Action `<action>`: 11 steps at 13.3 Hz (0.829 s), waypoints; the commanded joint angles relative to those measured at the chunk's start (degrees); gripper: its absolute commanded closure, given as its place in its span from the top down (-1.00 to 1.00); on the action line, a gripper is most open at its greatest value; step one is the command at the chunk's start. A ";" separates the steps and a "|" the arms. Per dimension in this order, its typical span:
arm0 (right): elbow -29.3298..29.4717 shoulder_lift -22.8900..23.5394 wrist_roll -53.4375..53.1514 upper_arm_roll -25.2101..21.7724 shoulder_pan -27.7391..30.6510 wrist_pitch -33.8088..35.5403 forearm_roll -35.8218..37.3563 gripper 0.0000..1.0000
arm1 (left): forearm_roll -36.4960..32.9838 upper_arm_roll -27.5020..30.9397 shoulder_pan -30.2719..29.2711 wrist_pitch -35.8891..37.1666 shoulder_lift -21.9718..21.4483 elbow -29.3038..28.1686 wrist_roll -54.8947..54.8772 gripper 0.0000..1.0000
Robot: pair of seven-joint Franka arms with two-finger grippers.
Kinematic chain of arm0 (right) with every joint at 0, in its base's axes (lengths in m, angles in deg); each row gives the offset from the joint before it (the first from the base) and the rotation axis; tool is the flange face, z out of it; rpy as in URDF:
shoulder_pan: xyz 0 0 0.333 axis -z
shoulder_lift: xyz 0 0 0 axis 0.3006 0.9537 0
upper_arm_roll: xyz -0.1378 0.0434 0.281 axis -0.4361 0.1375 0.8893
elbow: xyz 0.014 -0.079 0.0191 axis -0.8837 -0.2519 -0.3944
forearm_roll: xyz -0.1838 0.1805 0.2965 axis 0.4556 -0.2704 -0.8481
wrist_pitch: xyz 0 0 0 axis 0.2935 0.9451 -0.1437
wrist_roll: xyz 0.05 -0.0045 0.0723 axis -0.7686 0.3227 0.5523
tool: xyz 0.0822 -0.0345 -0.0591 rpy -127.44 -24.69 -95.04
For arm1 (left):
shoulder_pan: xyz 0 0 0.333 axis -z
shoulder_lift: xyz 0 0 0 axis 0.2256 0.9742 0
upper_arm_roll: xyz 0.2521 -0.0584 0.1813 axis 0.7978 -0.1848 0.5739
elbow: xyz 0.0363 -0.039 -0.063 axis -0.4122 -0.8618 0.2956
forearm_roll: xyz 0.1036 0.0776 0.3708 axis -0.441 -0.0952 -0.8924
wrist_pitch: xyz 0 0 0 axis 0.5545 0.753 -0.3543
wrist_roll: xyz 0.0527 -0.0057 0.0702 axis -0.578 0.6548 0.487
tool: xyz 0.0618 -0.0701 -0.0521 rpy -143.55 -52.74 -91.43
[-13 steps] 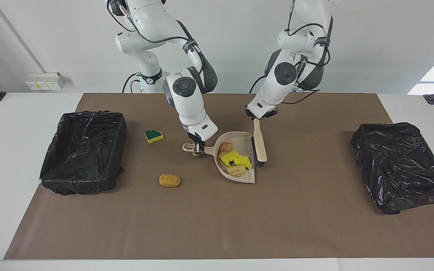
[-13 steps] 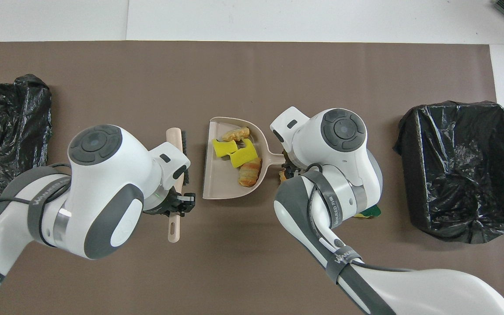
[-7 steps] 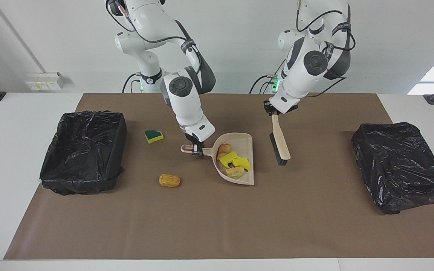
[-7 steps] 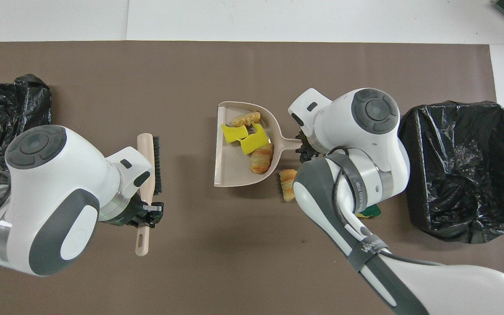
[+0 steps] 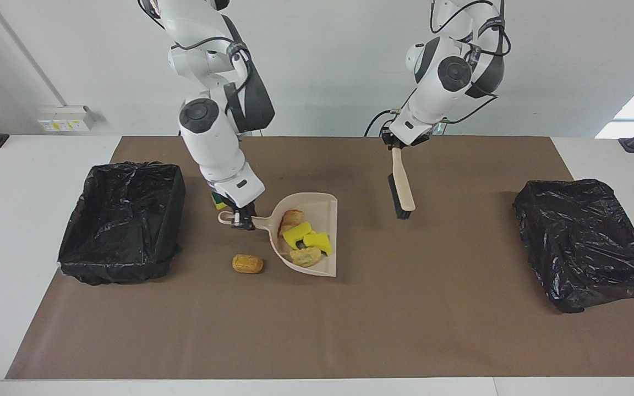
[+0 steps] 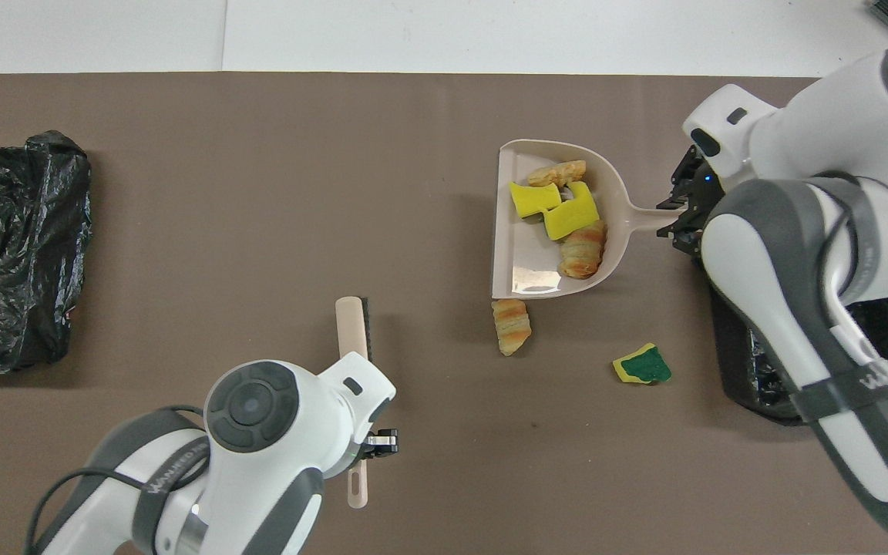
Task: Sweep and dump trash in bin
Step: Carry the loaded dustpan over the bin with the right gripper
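Observation:
My right gripper (image 5: 242, 220) is shut on the handle of the beige dustpan (image 5: 325, 220), held well above the mat. In the pan lies trash (image 5: 303, 240): yellow sponge chunks and tan bread-like lumps. Two tan lumps rest on the mat near the pan. A green-topped sponge (image 6: 642, 365) lies nearer the robots, mostly hidden by the right arm in the facing view. The black-lined bin (image 5: 121, 220) stands at the right arm's end. My left gripper (image 5: 395, 147) is shut on the brush (image 5: 403, 190), which hangs over the mat.
A second black-bagged bin (image 5: 586, 242) sits at the left arm's end of the brown mat (image 5: 317, 330). In the overhead view the right arm covers much of the bin (image 6: 752, 362) at its own end.
The right arm has carried the loaded dustpan toward the bin at its end. The left arm has drawn the brush back toward its base.

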 commanded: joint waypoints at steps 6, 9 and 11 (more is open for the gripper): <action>1.18 -4.01 14.14 0.50 14.49 3.00 12.92 -1.00 | -0.36 -4.71 0.52 -4.15 3.74 -1.98 4.85 -1.00; 0.66 -4.98 19.16 0.49 20.20 2.91 15.30 -1.00 | -0.88 -7.42 0.70 -4.93 3.12 -3.82 5.38 -1.00; -1.00 -6.29 21.27 0.49 23.37 2.83 16.79 -1.00 | -2.11 -7.61 0.52 -5.55 3.38 -3.92 5.38 -1.00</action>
